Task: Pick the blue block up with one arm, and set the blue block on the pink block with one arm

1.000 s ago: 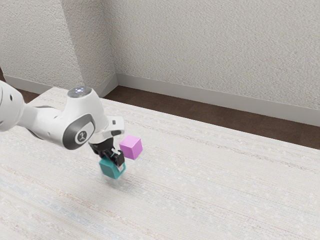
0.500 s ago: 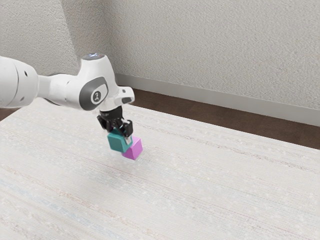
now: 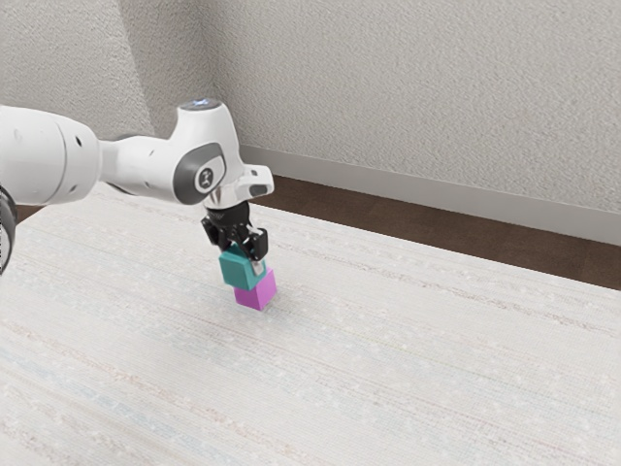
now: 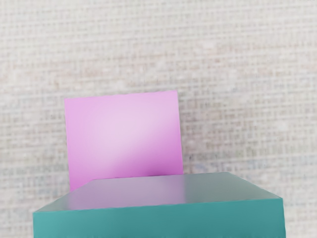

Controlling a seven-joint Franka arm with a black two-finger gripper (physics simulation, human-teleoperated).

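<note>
Table [image 3: 437,369] has a pale, matte, woven-looking grain. Your smooth white arm [image 3: 146,170] reaches across it. Pink block [image 3: 258,291], a plain matte cube, sits on the table. Blue block [image 3: 240,269], a teal-tinted cube, is pinched by the black gripper [image 3: 245,254] just over the pink one, slightly offset; can't tell if they touch. Half a second ago it hung beside the pink cube; now it's above it.

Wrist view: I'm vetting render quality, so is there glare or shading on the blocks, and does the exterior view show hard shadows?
Wrist view: the pink block carries a soft bright patch mid-face, and the blue block has a pale greyish sheen on its upper face. Exterior view: the light is even and diffuse, with no hard shadow on the table.
</note>
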